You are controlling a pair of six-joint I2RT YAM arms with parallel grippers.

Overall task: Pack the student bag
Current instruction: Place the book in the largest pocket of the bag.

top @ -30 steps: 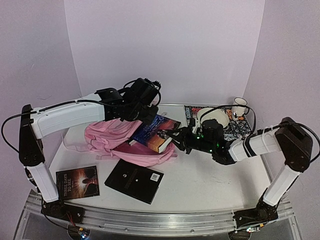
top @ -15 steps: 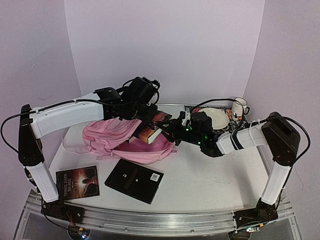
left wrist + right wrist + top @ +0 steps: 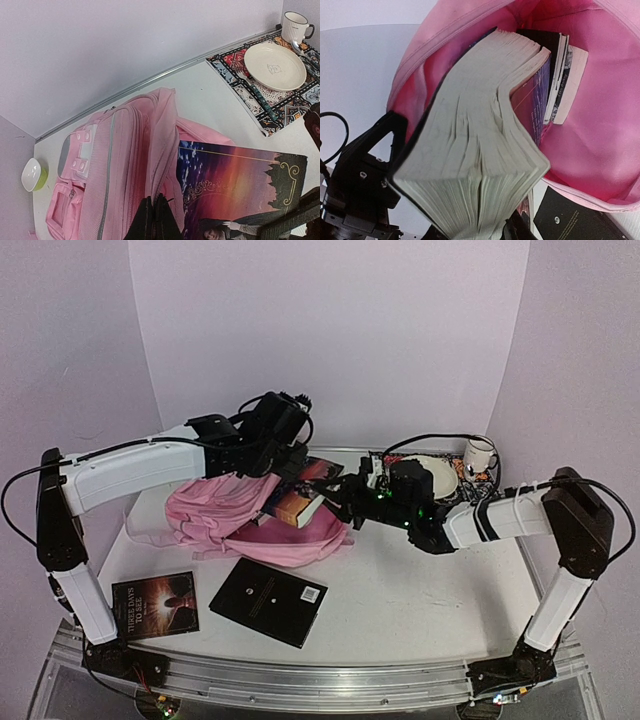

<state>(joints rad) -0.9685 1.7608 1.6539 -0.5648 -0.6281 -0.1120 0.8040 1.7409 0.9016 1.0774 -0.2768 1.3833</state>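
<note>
A green-and-white bowl (image 3: 32, 174) sits just left of the bag (image 3: 212, 510), seen only from the left wrist. A small book (image 3: 155, 605) lies left of the bag and nearer the arm bases, and a black book (image 3: 270, 600) lies flat just in front of the bag. The bag lies on the table (image 3: 420, 590), left of centre, its mouth facing right. The left gripper (image 3: 154, 220) is over the bag's right end, jaws together on a fold of pink fabric at the opening. A thick book (image 3: 480, 150) sits part-way in the mouth, page edges outward, with other books (image 3: 555, 75) deeper inside. The right gripper (image 3: 345, 508), just right of the bag, is clamped on the thick book. Well right of the bag lies a patterned mat (image 3: 231, 62) with a plate (image 3: 275, 65) and a mug (image 3: 296, 26).
</note>
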